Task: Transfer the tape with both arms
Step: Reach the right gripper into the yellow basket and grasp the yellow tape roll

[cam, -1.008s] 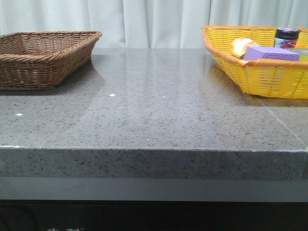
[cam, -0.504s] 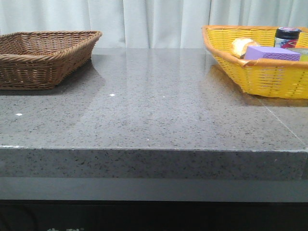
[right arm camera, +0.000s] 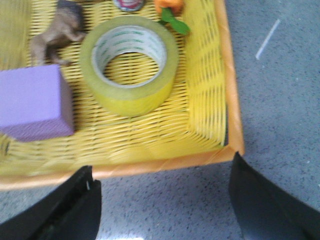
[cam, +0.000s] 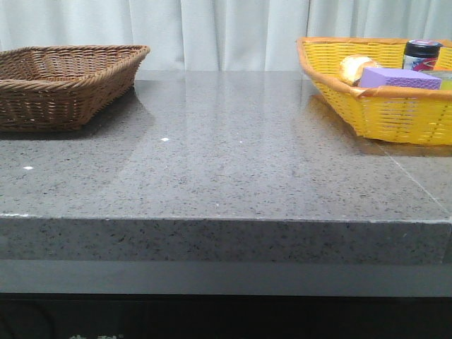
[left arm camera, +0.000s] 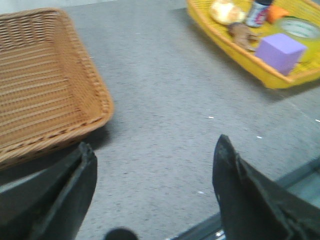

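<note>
1. Tape [right arm camera: 129,64] lies flat on the floor of the yellow basket [right arm camera: 207,100], core hole facing up, just beside the purple sponge block [right arm camera: 34,102].
2. Near the roll sit a brown figurine [right arm camera: 57,31] and an orange piece with green leaves [right arm camera: 170,10].
3. Right tool [right arm camera: 162,200] hangs over the table [cam: 226,169] beside the yellow basket's rim, fingers spread wide, gripping nothing.
4. Left tool [left arm camera: 155,187] is likewise wide apart and empty, over the table beside the brown wicker basket [left arm camera: 45,85].
</note>
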